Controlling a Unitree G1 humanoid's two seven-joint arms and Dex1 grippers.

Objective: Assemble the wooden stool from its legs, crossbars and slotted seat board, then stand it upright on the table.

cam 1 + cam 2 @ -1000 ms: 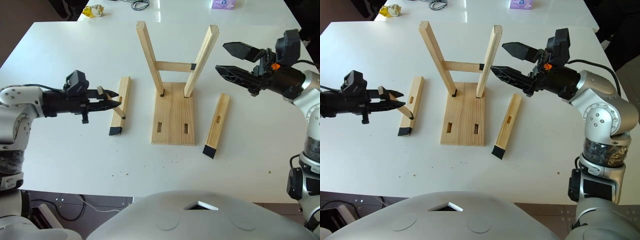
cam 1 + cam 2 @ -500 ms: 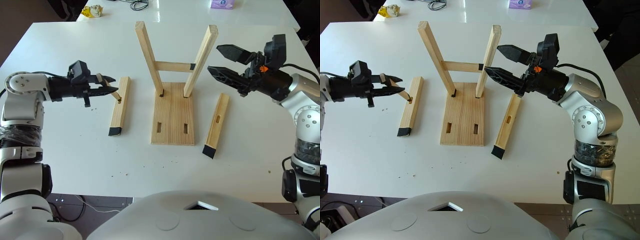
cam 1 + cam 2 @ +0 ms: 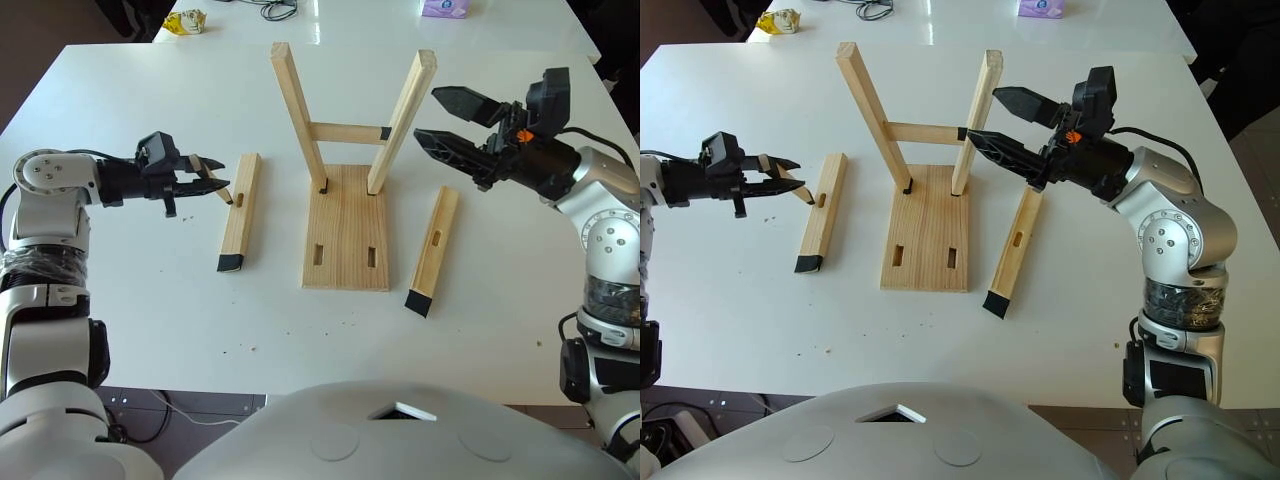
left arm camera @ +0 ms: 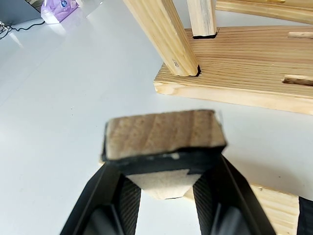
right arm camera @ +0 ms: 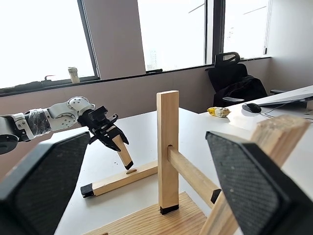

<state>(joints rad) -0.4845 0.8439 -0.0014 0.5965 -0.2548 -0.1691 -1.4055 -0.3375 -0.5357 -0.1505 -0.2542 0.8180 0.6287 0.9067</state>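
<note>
The slotted seat board (image 3: 347, 240) lies flat mid-table. Two legs (image 3: 298, 115) (image 3: 402, 120) stand upright in its far slots, joined by a crossbar (image 3: 345, 133). One loose leg (image 3: 240, 210) lies to the left of the board, another (image 3: 435, 250) to its right. My left gripper (image 3: 222, 186) hovers just left of the left loose leg, shut on a short crossbar (image 3: 790, 180) whose end grain (image 4: 164, 134) sits between the black fingers (image 4: 105, 191). My right gripper (image 3: 426, 113) is open in the air, its fingertips close beside the right upright leg.
A yellow wrapper (image 3: 187, 20), a purple pack (image 3: 445, 8) and cables lie on the far table. Two near slots (image 3: 345, 255) of the board stand open. White tabletop (image 3: 140, 290) stretches in front and to both sides. An office chair (image 5: 230, 78) stands by the windows.
My left gripper has lowered the short crossbar a little and brought its tip close to the left loose leg's slot. My right gripper first closed in on the right upright leg, then held still.
</note>
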